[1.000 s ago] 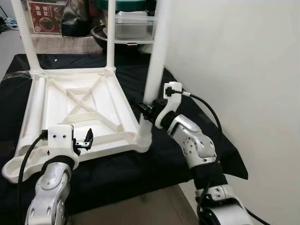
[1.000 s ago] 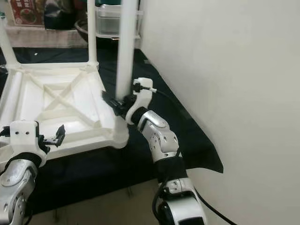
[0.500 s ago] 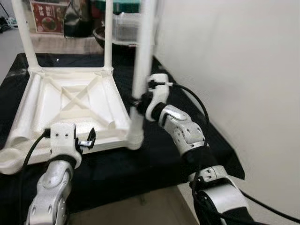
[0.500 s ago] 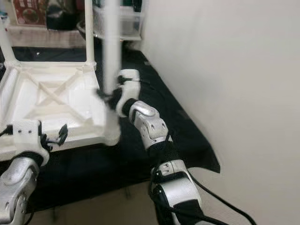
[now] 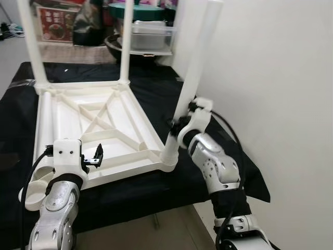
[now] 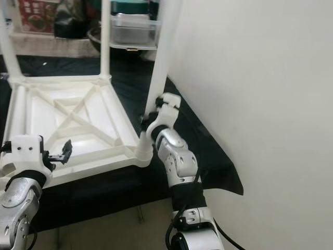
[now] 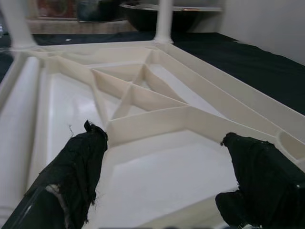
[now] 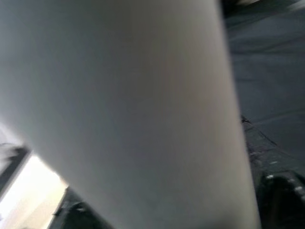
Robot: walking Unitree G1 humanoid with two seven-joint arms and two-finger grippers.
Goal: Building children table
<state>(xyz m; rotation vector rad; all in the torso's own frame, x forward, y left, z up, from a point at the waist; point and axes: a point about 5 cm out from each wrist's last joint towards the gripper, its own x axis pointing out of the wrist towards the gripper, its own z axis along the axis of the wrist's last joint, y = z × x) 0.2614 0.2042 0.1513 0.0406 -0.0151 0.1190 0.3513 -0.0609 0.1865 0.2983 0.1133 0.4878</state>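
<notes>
An upturned white plastic table top [image 5: 93, 122] lies on a black cloth. Two white legs stand upright in its far corners [image 5: 126, 41]. A third leg [image 5: 195, 78] sits in the near right corner socket [image 5: 169, 156] and leans toward the wall. My right gripper [image 5: 174, 124] is shut on this leg low down, and in the right wrist view the leg [image 8: 143, 105] sits very close to the camera. Another white leg [image 5: 42, 125] lies along the top's left side. My left gripper [image 7: 162, 157] hangs open over the near edge, fingers [image 7: 76, 171] apart with nothing between them.
A white wall [image 5: 281, 78] runs close along the right. Behind the table top stand a clear plastic box [image 5: 151, 36], a dark bowl [image 5: 112, 41] and a red carton [image 5: 54, 23]. The black cloth [image 5: 130, 190] ends at the front edge above bare floor.
The camera has shifted. The near right leg now leans more toward the wall, with my right gripper still on it. The left gripper stays open over the near edge.
</notes>
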